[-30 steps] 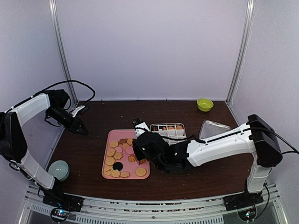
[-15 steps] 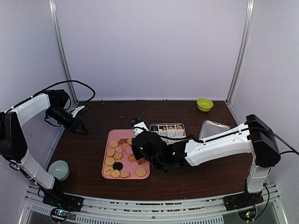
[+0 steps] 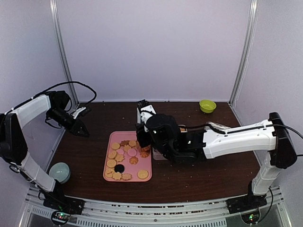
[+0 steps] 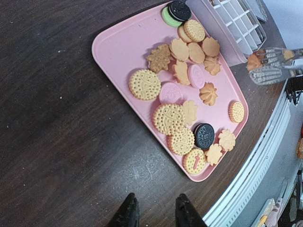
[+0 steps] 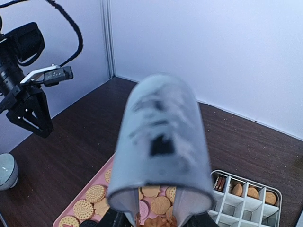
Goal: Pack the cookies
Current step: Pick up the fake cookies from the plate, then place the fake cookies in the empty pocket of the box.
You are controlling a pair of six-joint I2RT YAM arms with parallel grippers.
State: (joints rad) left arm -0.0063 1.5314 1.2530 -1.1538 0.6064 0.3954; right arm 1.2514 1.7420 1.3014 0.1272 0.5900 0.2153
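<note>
Here the cookies [image 4: 170,118] lie mostly on a pink tray [image 4: 113,42] that rests flat on the dark wooden table [image 3: 199,175]. They are golden rounds and flower shapes, with a few pink ones, two dark ones and a green one. Just beside the tray's right edge stands a white box [image 5: 246,189] divided into small compartments, and a few of these already contain cookies. The right gripper [image 5: 155,218] is pressed together on the metal tongs [image 4: 272,66], whose handle fills the middle of the right wrist view as a blurred grey arch. In the left wrist view the ends of the tongs are at the tray's edge next to the box, and an orange cookie [image 4: 254,61] sits pinched at their tips. The left gripper [image 4: 156,215] hangs over the bare table to the left of the tray, well apart from it. Its two black fingers are spread a little, with nothing between them. A green bowl [image 3: 207,105] stands at the far right corner of the table.
</note>
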